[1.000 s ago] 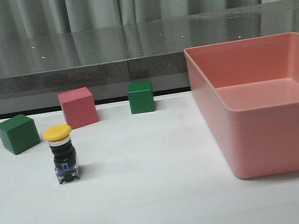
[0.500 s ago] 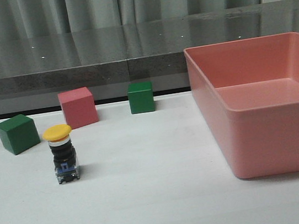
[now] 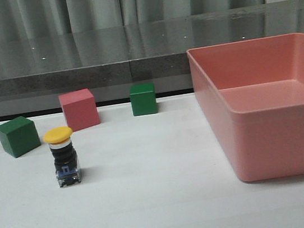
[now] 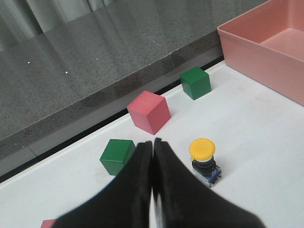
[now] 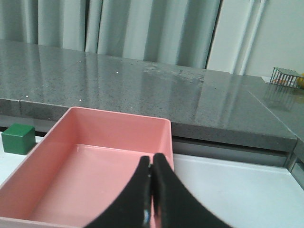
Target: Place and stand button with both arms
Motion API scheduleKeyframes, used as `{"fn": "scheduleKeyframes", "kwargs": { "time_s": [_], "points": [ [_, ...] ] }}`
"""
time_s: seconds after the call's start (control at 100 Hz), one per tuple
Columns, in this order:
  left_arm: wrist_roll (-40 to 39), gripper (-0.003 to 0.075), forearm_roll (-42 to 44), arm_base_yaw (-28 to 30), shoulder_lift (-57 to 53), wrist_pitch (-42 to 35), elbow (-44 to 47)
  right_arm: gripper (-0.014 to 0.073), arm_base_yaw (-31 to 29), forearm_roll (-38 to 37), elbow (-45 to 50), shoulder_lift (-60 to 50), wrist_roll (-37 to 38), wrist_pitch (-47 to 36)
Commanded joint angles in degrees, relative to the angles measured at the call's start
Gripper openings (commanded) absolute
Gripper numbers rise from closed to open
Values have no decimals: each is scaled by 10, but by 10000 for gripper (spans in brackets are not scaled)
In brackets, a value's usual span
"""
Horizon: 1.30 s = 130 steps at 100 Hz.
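A green cube [image 3: 17,136] sits far left on the table [image 3: 153,204]. The button [image 3: 63,157] stands upright at its 4 o'clock, well away from the left gripper [image 4: 153,145], fingers together. Right gripper [image 5: 152,161], also closed, hovers short of the pink bin [image 3: 267,126].

We see a smooth, matt white surface [image 3: 164,203] carrying a large pink plastic bin [image 3: 270,148] with a soft sheen. The push-button switch [image 3: 63,157] has a matt yellow cap, shiny silver ring, glossy black body and blue-clear plastic base. Behind, a polished grey speckled stone ledge [image 3: 131,46] reflects pleated cloth curtains [image 3: 125,1].
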Motion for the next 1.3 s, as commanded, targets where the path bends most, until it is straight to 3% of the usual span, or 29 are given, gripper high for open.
{"fn": "scheduleKeyframes", "kwargs": {
  "time_s": [0.0,0.12,0.26,0.34,0.53,0.81,1.04,1.29],
  "points": [
    [-6,-19,-7,1,0,-52,-16,-61,-4,0,-13,6,0,-48],
    [-31,-19,34,2,-6,-81,-8,-61,-4,0,-13,6,0,-48],
    [-181,-19,154,33,-28,-130,29,-61,-4,0,-13,6,0,-48],
    [-233,-19,177,63,-53,-142,58,-61,-4,0,-13,6,0,-48],
    [-237,-19,177,108,-158,-153,145,-61,-4,0,-13,6,0,-48],
    [-243,-19,176,116,-320,-153,257,-61,-4,0,-13,6,0,-46],
    [-256,-19,157,134,-319,-203,303,-61,-4,0,-13,6,0,-45],
    [-256,-19,157,134,-319,-198,303,-61,-4,0,-13,6,0,-45]
  ]
}}
